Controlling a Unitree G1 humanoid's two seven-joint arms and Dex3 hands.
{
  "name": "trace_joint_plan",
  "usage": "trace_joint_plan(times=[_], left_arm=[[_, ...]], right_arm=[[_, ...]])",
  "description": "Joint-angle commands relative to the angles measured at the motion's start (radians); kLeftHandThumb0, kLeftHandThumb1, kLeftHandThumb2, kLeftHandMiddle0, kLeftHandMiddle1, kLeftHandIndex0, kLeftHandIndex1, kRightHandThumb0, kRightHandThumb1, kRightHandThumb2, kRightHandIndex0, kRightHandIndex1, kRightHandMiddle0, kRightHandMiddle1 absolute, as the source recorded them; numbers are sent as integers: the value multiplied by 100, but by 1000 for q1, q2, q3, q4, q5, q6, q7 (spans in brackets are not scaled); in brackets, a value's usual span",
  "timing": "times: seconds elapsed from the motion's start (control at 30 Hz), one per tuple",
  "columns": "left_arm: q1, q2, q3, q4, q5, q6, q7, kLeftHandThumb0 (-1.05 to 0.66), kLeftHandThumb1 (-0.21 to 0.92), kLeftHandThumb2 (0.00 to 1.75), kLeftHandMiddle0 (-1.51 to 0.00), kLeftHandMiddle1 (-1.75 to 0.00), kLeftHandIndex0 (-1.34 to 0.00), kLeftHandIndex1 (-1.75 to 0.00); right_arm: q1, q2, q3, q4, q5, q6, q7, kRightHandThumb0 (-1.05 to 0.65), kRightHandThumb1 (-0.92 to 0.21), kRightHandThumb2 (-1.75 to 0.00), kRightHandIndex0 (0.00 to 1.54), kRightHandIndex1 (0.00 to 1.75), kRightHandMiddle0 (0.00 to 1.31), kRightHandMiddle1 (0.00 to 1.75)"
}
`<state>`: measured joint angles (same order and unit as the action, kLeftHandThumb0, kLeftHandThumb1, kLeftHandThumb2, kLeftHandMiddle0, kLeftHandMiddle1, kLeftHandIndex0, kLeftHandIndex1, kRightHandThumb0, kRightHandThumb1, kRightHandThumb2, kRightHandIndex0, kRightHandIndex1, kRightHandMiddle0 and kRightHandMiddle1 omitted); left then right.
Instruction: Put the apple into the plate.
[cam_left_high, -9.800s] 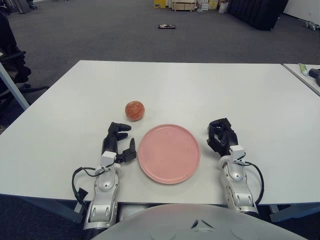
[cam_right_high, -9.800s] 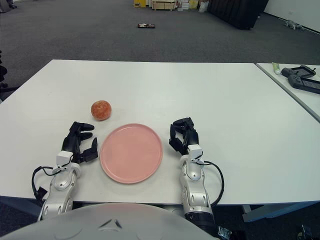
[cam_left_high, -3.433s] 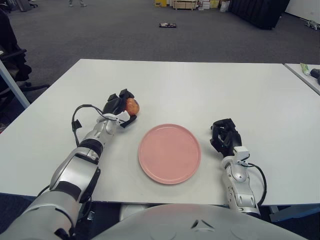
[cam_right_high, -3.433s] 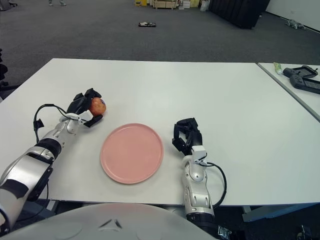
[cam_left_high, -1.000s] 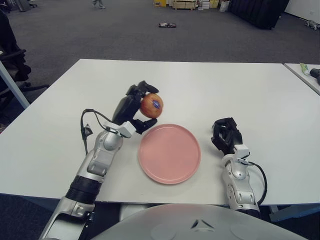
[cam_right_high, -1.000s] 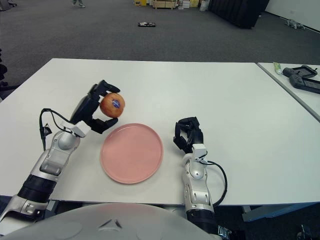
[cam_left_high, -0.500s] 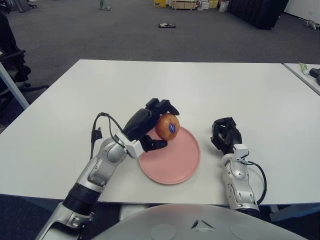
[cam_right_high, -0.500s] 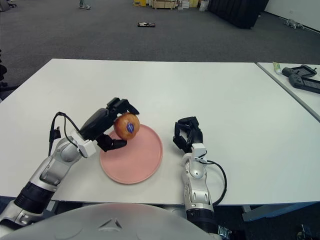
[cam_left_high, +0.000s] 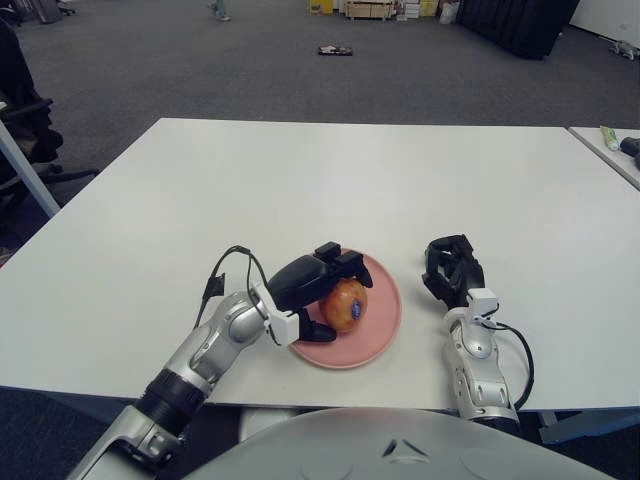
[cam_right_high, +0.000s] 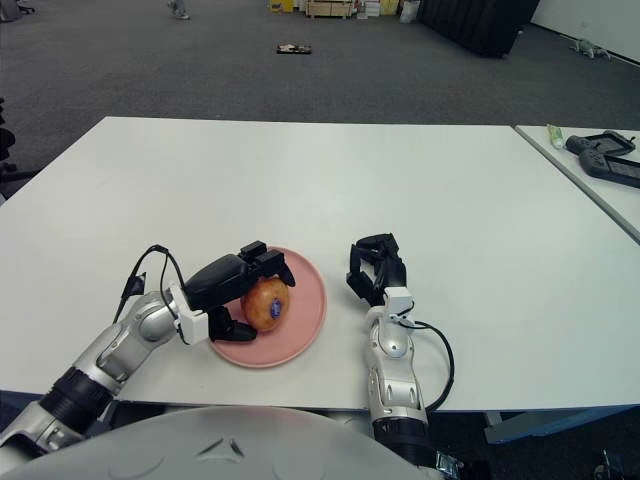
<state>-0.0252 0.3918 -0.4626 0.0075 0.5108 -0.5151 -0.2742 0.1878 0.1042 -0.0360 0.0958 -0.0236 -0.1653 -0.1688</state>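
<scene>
Apple (cam_left_high: 345, 304) sits over the pink plate (cam_left_high: 385, 318), gripped by the left robot hand (cam_left_high: 312, 288).

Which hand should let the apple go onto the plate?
The left hand. It is already wrapped around the apple, right over the pink plate, so it likely only needs to open its fingers. The right hand shows beside the plate, on its right, holding nothing.
</scene>
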Motion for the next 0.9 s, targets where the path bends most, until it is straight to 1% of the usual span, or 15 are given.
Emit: trace_joint_plan(times=[0.0, 0.17, 0.3, 0.33, 0.43, 0.5, 0.53, 0.57, 0.6, 0.63, 0.67, 0.7, 0.73, 0.8, 0.87], left_arm=[[-30, 13, -14, 28, 41, -1, -13, -49, 26, 139, -119, -175, -65, -175], [-51, 17, -33, 82, 93, -48, 21, -48, 28, 136, -114, -175, -63, -175], [-62, 19, -40, 103, 120, -71, 36, -47, 33, 129, -101, -175, -59, -175], [-63, 19, -41, 107, 124, -74, 37, -30, 28, 134, -90, -175, -59, -169], [-64, 23, -42, 103, 121, -78, 28, -13, 25, 136, -76, -175, -58, -161], [-68, 28, -45, 103, 118, -83, 14, -6, 31, 128, -65, -175, -52, -159], [-71, 32, -47, 102, 117, -85, 7, -5, 40, 117, -57, -173, -44, -162], [-77, 38, -50, 100, 116, -89, -5, -3, 57, 97, -45, -170, -32, -166], [-81, 43, -53, 98, 115, -91, -13, -15, 70, 80, -31, -159, -27, -169], [-89, 49, -57, 101, 116, -101, -21, -22, 78, 70, -22, -151, -24, -171], [-101, 55, -63, 104, 117, -116, -29, -30, 78, 70, -19, -143, -19, -164], [-109, 58, -67, 107, 118, -126, -33, -45, 83, 73, -12, -127, -12, -146], [-117, 62, -70, 108, 117, -135, -40, -55, 86, 75, -8, -117, -8, -134], [-124, 65, -73, 111, 115, -142, -47, -64, 89, 82, -4, -98, -4, -114], [-128, 67, -75, 112, 111, -142, -54, -69, 91, 86, -2, -86, -2, -101]], right_arm=[[19, 8, -1, 14, 0, 32, -6, -37, -77, -73, 51, 129, 28, 175], [20, 7, -2, 16, 7, 25, 2, -37, -77, -73, 51, 130, 28, 175], [19, 6, -2, 17, 5, 27, 0, -37, -77, -74, 52, 130, 28, 175], [19, 5, -2, 17, 4, 28, 0, -37, -77, -74, 51, 129, 28, 175], [21, 5, -1, 14, 3, 34, -1, -36, -77, -73, 51, 129, 28, 175], [22, 6, -2, 12, 6, 35, 0, -36, -78, -73, 51, 130, 28, 175], [23, 7, -3, 12, 8, 34, 1, -36, -78, -73, 51, 130, 27, 175], [23, 8, -3, 12, 10, 32, 1, -36, -78, -72, 51, 130, 27, 175], [23, 8, -3, 12, 11, 30, 2, -36, -78, -72, 52, 131, 27, 175], [22, 9, -4, 13, 13, 26, 3, -36, -78, -72, 52, 131, 27, 175], [22, 8, -3, 14, 15, 22, 6, -36, -78, -72, 52, 131, 27, 175], [22, 8, -3, 15, 17, 20, 8, -36, -78, -72, 52, 131, 27, 175], [22, 7, -3, 15, 18, 19, 11, -36, -78, -72, 52, 131, 27, 175], [21, 7, -3, 17, 19, 19, 13, -36, -78, -72, 52, 131, 27, 175], [21, 6, -3, 17, 19, 20, 14, -36, -78, -72, 51, 130, 27, 175]])
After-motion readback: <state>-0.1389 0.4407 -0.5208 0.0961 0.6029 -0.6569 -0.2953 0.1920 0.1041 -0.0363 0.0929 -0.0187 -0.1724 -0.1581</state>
